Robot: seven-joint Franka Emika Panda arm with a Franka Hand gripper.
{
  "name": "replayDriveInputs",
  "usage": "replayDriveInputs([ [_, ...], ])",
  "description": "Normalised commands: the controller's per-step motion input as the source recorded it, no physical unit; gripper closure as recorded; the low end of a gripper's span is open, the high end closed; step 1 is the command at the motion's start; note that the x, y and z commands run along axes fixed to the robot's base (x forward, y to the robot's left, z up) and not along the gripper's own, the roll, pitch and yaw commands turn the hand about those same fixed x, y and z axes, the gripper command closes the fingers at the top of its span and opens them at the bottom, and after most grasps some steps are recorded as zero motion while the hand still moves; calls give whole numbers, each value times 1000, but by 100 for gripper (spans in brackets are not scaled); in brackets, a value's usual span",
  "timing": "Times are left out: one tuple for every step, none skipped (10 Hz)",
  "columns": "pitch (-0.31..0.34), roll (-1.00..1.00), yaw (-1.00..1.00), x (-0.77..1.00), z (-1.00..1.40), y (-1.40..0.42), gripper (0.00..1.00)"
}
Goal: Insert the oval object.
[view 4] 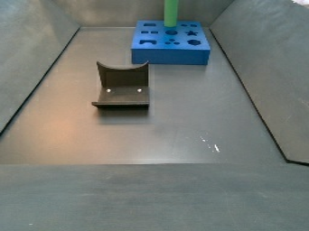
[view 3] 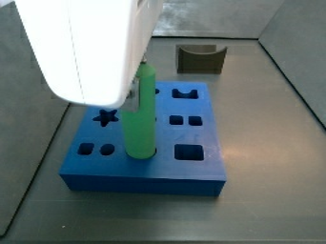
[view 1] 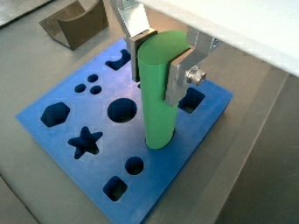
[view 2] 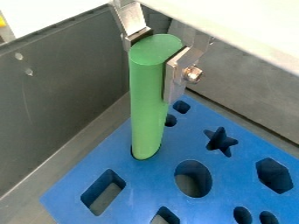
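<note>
My gripper is shut on the top of the oval object, a long light green peg held upright; both wrist views show this. The peg hangs over the blue block with shaped holes. Its lower end is at the block's top face, near one edge and beside a round hole. I cannot tell whether it touches. In a side view the peg stands over the block and the white gripper housing hides part of the fingers. In a side view only the peg shows above the block.
The dark olive U-shaped holder stands on the grey floor apart from the block; it also shows in a side view and a wrist view. Grey walls enclose the floor close beside the block.
</note>
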Motion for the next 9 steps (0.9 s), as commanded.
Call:
replayDriveInputs([
  [83,103,-109,20,-354,-20,100],
  [79,86,-106,31,-337,-9,100],
  [67,77,-97,26,-306,-14,100],
  [64,69,-89,43,-280,-14,100],
  [60,69,-83,37,-280,-11,100],
  [60,67,-83,34,-269,-11,100],
  [57,63,-80,34,-263,-9,100],
  [50,57,-74,20,-243,0,100],
  [13,10,-54,0,-91,0,100],
])
